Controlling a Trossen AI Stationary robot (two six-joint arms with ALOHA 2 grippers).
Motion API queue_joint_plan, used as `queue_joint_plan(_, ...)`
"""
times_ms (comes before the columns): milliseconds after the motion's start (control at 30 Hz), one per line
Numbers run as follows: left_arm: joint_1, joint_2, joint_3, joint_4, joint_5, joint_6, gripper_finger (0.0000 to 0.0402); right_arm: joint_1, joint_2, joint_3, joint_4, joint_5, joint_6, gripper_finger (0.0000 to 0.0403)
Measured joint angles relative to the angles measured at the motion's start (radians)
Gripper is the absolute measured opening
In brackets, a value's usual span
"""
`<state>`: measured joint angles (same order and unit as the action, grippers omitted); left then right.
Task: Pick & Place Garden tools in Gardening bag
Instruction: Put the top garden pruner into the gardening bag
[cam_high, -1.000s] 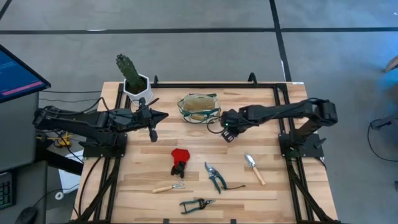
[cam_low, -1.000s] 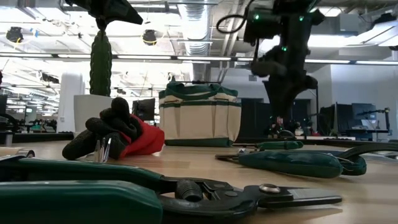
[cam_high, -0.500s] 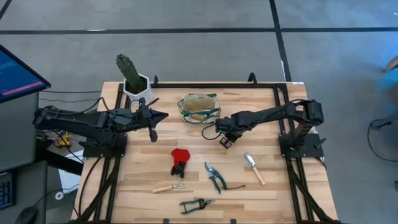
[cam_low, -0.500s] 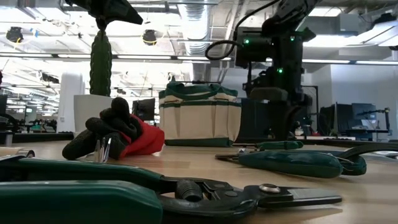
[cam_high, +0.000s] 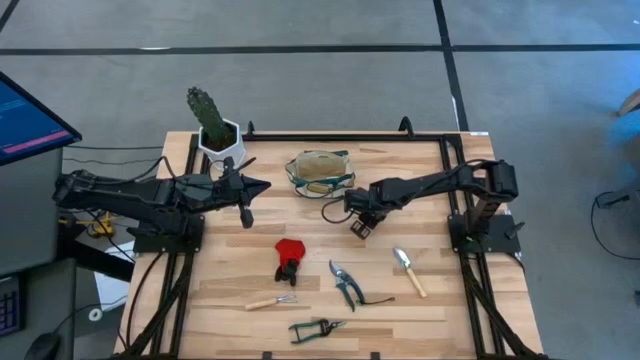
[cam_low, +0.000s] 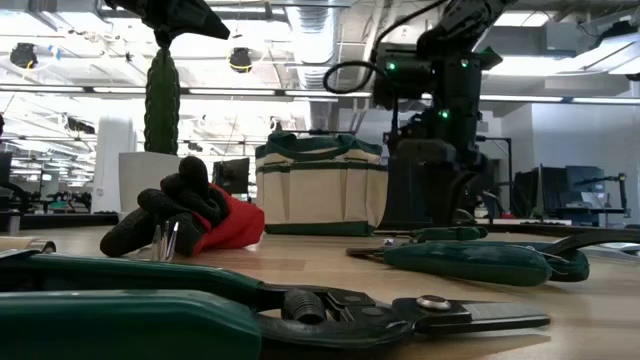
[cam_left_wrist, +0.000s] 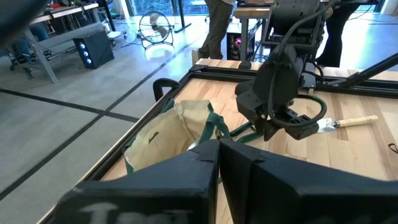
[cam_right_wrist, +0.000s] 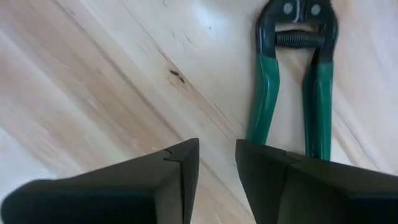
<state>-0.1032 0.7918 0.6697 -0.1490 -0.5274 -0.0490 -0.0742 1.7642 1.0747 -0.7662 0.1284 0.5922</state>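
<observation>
Bag (cam_high: 320, 172): small beige canvas tote w/ dark green trim and straps, upper centre of the high view, mouth open to the camera, sides slumped soft. In the low view it stands upright, boxy, pockets on the front panel.

Tools lie on the pale plank table (cam_high: 430, 300), lower centre of the high view. Green-handled shears (cam_high: 345, 284) w/ dark metal head and a coil spring between the handles (clear in my R wrist view). Second green pruner (cam_high: 315, 327) at the bottom edge. Wooden-handled trowel (cam_high: 408, 271), grey blade, to the right. Small wooden-handled rake (cam_high: 272, 301), lower left of the group. Red-and-black glove (cam_high: 289, 258), crumpled, rubbery fingers.

My right gripper (cam_high: 360, 226): centre of the high view, below the bag and above the shears, pointing down at bare wood. Fingers a narrow gap apart, nothing between them.

My left gripper (cam_high: 244, 210): centre-left, hanging above the table by the cactus pot (cam_high: 220, 141); fingers pressed together, holding nothing.
</observation>
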Motion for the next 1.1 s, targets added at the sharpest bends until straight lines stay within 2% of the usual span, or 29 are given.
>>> queue_joint_plan(833,0.000,0.000,0.000,0.000,0.000,0.000,0.0004,-0.060,0.024,0.016,-0.004,0.033,-0.074,0.0098)
queue_joint_plan(1100,0.000,0.000,0.000,0.000,0.000,0.000,0.0004,-0.065,0.024,-0.061,0.063,-0.003,-0.068,0.0098)
